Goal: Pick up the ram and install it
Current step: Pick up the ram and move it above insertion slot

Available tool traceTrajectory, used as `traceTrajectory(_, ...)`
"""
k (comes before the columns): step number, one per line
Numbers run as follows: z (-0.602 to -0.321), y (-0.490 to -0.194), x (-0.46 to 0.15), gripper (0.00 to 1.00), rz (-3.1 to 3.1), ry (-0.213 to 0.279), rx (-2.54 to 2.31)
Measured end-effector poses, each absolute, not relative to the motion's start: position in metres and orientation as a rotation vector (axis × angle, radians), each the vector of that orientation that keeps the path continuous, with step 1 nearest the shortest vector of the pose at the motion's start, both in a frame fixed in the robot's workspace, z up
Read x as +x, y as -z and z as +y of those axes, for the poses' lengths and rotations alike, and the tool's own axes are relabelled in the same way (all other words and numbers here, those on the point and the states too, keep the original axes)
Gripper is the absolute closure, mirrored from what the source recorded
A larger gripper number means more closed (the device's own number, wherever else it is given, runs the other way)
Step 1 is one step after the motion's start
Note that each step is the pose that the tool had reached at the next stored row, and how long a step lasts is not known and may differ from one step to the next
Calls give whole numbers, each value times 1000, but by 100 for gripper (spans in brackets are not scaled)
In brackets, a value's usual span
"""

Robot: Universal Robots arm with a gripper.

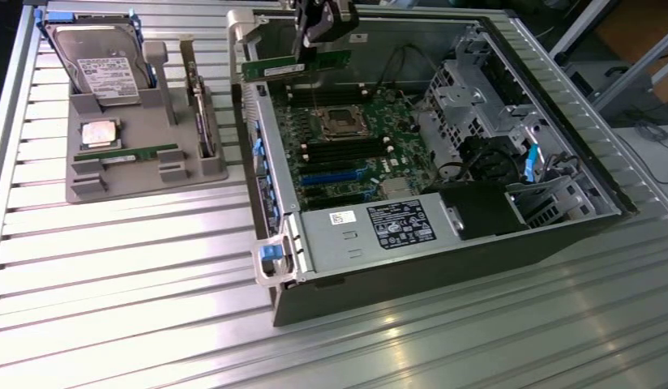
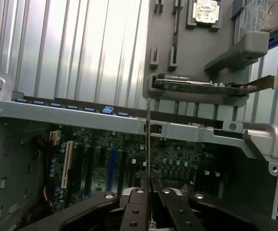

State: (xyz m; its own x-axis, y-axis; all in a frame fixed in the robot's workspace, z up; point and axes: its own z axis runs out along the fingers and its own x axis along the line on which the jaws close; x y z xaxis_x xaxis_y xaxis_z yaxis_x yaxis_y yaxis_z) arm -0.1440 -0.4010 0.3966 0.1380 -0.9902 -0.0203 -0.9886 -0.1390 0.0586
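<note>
Pincer [image 2: 148, 182]: matte black, with two slim flat fingers [image 2: 135, 214].
Linkages [image 2: 81, 214]: broad black bars, one pair either side of the fingers.
Screws [image 2: 109, 196]: four round silver heads.
Housing [image 1: 325, 18]: dark block, at 12 o'clock in the exterior view.

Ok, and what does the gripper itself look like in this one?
The gripper is black all over: two slim fingers driven by angled linkage bars, jointed with round silver pins. A pale metal part sits between the bars. No markings or cables can be made out on it.
</note>
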Motion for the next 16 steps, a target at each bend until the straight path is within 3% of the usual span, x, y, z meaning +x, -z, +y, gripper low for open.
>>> traceTrajectory(16,-401,-397,-103,87,-2041,84,2346)
